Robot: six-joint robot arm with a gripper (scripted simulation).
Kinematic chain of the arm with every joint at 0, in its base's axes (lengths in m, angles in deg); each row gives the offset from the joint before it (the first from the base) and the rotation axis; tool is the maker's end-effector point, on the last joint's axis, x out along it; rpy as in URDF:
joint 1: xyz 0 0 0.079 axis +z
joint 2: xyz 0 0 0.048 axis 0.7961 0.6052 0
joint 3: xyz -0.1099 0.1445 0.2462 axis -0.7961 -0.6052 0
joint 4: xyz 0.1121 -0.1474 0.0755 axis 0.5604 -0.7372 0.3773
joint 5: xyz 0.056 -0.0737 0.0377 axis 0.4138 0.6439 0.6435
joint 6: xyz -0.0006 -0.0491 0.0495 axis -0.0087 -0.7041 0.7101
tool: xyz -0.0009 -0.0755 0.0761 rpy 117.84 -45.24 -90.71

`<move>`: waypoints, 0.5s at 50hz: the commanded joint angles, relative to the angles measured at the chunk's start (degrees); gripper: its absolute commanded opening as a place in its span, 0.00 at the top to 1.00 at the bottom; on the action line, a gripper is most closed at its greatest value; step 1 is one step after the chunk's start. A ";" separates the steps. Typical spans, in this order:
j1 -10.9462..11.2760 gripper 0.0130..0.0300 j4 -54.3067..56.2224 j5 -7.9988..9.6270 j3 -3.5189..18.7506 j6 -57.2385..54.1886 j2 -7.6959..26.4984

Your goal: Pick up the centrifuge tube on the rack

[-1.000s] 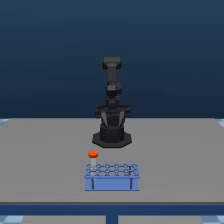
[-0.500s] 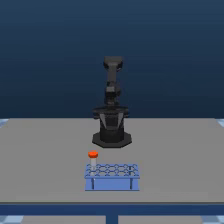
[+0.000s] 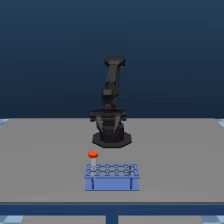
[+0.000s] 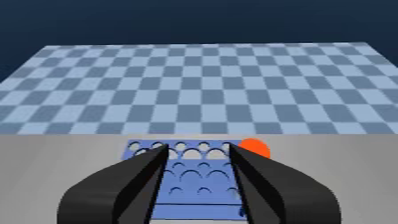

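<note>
Since the earlier frames, the arm (image 3: 114, 95) had been raised and straightened. Its gripper (image 4: 197, 159) was held apart (empty) short of the rack (image 3: 112, 176); the upright centrifuge tube (image 3: 93, 156) was seen at one corner, offset sideways.

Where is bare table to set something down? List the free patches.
The grey table is bare on both sides of the rack, out to its edges, and beside the arm's base. The only crowded strip is the middle: base, then the centrifuge tube at the rack's corner on the exterior view's left.
</note>
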 commanded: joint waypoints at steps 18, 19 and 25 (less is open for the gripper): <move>-7.03 0.00 -20.51 -3.00 5.99 17.04 9.34; -7.03 0.00 -20.51 -3.00 5.99 17.04 9.34; -8.11 0.00 -24.19 -3.30 7.52 19.76 11.45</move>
